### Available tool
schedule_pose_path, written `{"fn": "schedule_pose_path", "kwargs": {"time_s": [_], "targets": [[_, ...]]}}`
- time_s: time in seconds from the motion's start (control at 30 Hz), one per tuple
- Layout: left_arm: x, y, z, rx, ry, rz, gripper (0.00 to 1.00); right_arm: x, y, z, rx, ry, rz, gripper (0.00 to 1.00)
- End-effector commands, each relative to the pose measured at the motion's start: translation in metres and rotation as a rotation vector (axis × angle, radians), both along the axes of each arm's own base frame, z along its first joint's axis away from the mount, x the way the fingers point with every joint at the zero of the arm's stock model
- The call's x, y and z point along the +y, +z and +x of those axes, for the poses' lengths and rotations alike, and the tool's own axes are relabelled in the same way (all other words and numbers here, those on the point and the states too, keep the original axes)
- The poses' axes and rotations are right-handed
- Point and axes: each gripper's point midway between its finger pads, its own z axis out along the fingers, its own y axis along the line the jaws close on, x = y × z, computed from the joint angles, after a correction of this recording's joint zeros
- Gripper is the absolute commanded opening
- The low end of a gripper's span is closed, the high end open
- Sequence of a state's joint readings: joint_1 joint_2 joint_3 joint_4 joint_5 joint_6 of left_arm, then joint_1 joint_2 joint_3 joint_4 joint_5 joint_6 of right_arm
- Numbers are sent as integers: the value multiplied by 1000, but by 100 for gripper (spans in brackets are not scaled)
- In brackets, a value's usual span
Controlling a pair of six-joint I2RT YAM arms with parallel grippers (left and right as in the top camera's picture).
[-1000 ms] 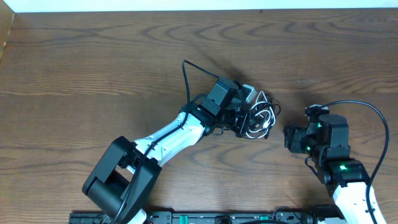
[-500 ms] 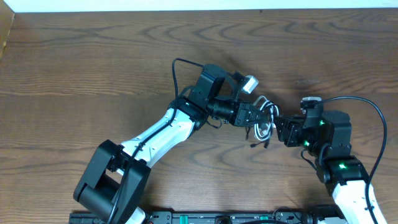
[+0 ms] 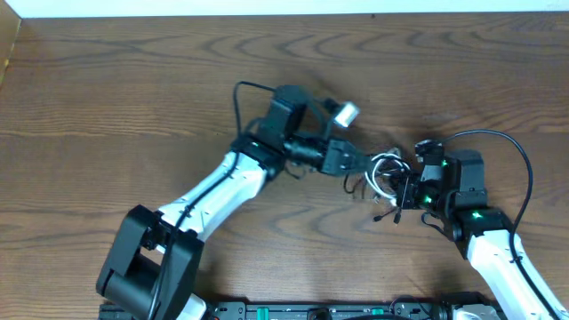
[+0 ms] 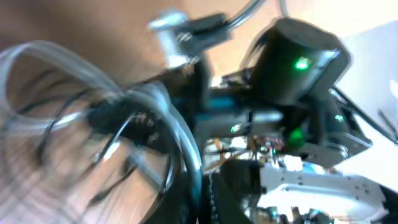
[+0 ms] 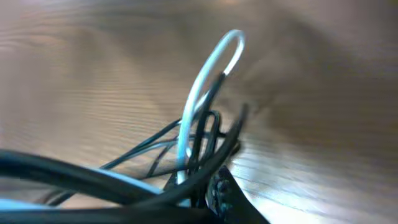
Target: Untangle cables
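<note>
The cables, one white and one black, form a small tangle [image 3: 384, 173] between the two grippers at the table's middle right. My left gripper [image 3: 363, 165] is shut on the tangle's left side. In the left wrist view, white loops [image 4: 168, 124] and black strands [image 4: 118, 118] blur past the left gripper [image 4: 205, 196]. My right gripper [image 3: 404, 188] meets the tangle from the right. In the right wrist view a white loop [image 5: 205, 81] and black strands [image 5: 211, 130] run into the right gripper [image 5: 208, 193], whose jaws look closed on them. A loose black end [image 3: 384, 215] dangles below.
The wooden table [image 3: 107, 107] stretches left and back to a white edge [image 3: 267, 7]. Thick black arm wires [image 3: 238, 93] [image 3: 511, 147] arc above the left arm and the right arm. A black rail [image 3: 311, 311] runs along the front edge.
My left gripper has lifted the tangle. The right gripper has moved left onto the tangle and closed.
</note>
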State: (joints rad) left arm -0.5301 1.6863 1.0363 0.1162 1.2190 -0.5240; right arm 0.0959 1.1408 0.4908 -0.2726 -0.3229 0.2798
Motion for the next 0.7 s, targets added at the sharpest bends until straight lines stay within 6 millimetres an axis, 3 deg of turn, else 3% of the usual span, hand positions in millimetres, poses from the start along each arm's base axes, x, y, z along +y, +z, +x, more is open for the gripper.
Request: {"fn": "schedule_pose_path", "kwargs": {"time_s": [0.0,0.07,0.13,0.27,0.53,0.6,0.67], "targets": [[44,-10,29,-86,114,82,8,-50,-24,-4,54,-165,-232,18],[67,-35,37,-66,179,202,7,-56,-25,-6,61,-185,-264,19],[98,-60,42,-38,239,330,8,-57,-25,-5,60,-190,-269,13],[143,-80,57,-3,349,455,7,-57,-25,-6,67,-210,-254,1],[232,-76,95,79,625,461,7,-55,-26,-6,75,-216,-232,1],[239,-68,96,102,653,424,7,-43,-22,-4,62,-179,-173,2],[232,-61,93,107,625,375,7,-11,-9,3,10,-56,-26,18]]}}
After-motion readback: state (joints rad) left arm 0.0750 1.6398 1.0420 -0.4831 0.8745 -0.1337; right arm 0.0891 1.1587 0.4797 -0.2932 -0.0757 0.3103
